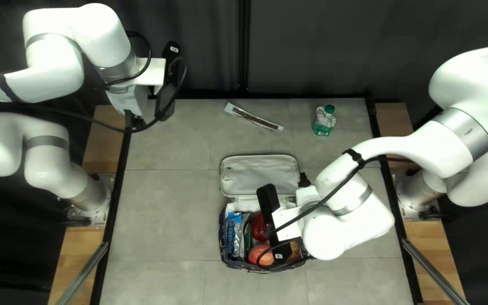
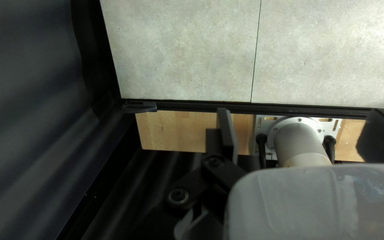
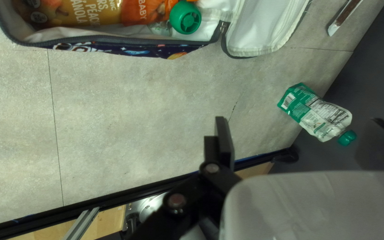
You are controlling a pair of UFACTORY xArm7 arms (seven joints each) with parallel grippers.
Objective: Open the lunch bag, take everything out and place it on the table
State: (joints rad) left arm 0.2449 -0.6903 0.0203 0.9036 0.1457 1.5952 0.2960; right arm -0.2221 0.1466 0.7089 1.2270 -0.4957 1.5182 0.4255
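Observation:
The lunch bag [image 1: 231, 254] lies unzipped at the table's middle, its pale lid [image 1: 259, 173] flipped back. Inside it I see a blue bar wrapper [image 1: 233, 235], a red apple [image 1: 259, 226], an orange fruit [image 1: 257, 254] and an orange pouch [image 3: 138, 10] with a green cap. A wrapped snack stick [image 1: 253, 117] and a green pouch [image 1: 324, 120] lie on the far table. My right gripper [image 1: 271, 212] hovers over the bag's right side, open and empty [image 3: 302, 140]. My left gripper [image 1: 167, 84], open and empty [image 2: 302, 133], is raised over the table's far left corner.
The black frame rail [image 3: 145, 195] runs along the table's right edge, to the right of my right gripper. My left arm's base [image 2: 298, 143] and a wooden side board [image 2: 175, 131] lie below my left gripper. Bare grey tabletop [image 1: 167, 203] stretches left of the bag.

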